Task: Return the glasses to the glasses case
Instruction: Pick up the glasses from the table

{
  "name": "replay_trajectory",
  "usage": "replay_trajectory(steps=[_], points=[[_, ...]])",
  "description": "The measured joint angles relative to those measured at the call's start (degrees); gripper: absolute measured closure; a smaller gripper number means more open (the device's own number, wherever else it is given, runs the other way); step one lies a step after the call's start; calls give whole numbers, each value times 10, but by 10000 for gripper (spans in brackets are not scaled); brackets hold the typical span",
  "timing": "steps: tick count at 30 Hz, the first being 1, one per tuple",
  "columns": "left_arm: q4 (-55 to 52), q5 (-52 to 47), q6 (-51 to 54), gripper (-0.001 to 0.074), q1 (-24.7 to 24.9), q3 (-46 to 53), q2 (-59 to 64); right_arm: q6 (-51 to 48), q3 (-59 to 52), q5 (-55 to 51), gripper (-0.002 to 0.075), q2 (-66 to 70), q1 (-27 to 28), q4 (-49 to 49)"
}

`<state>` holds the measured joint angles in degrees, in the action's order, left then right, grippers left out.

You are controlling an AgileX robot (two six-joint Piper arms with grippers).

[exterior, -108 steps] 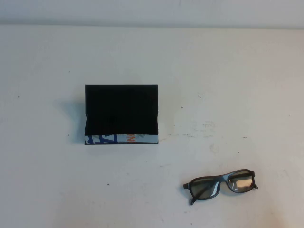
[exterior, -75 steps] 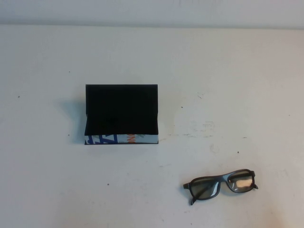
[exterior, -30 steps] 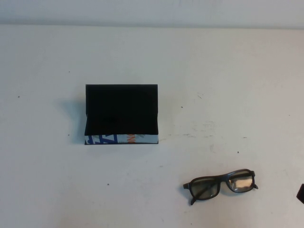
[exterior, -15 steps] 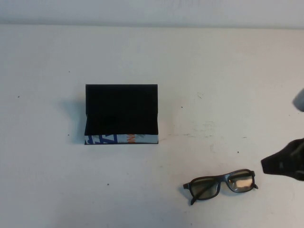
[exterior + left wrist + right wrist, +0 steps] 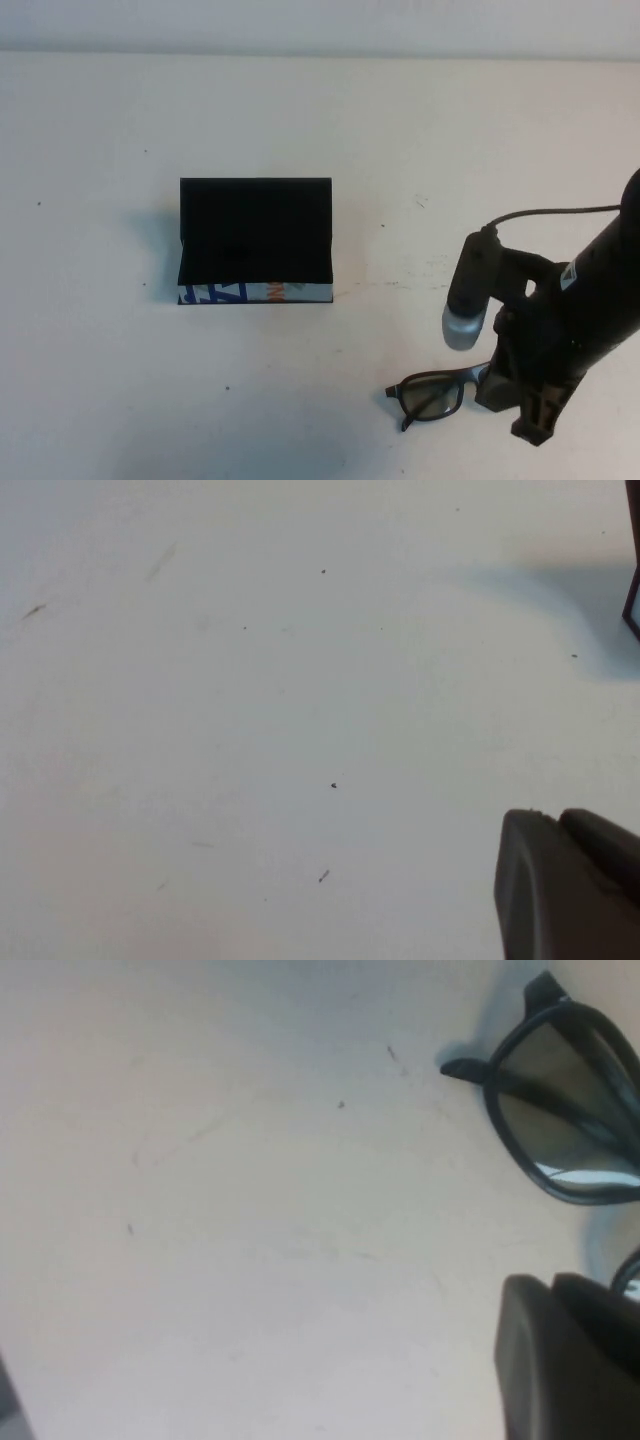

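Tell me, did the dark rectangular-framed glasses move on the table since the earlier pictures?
No. The dark rectangular-framed glasses keep their place relative to the black glasses case; the right end effector now covers one lens.

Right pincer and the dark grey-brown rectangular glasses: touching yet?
Cannot tell. In the high view the right pincer covers the right half of the dark grey-brown rectangular glasses; the right wrist view shows no clear contact or gap.

1. Bare table [image 5: 300,400] lies between glasses case [image 5: 255,240] and glasses [image 5: 430,395]
2. Right gripper [image 5: 530,415] hangs over the glasses' right half, blocking access from above
3. Left gripper [image 5: 565,885] sits low over bare table left of the case
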<state>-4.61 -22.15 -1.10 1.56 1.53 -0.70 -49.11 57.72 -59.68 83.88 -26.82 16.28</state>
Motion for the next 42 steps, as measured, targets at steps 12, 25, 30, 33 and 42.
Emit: replay_trajectory(steps=[12, 25, 30, 33, 42], points=[[0, 0, 0, 738, 0, 0, 0, -188, 41, 29, 447, 44, -1, -64], [0, 0, 0, 738, 0, 0, 0, -235, 96, 22, 376, 139, -14, -100], [0, 0, 0, 738, 0, 0, 0, -235, 106, 19, 376, 162, -18, -101], [0, 0, 0, 738, 0, 0, 0, -235, 109, 19, 376, 173, -18, -102], [0, 0, 0, 738, 0, 0, 0, -235, 110, 18, 376, 190, -20, -109]])
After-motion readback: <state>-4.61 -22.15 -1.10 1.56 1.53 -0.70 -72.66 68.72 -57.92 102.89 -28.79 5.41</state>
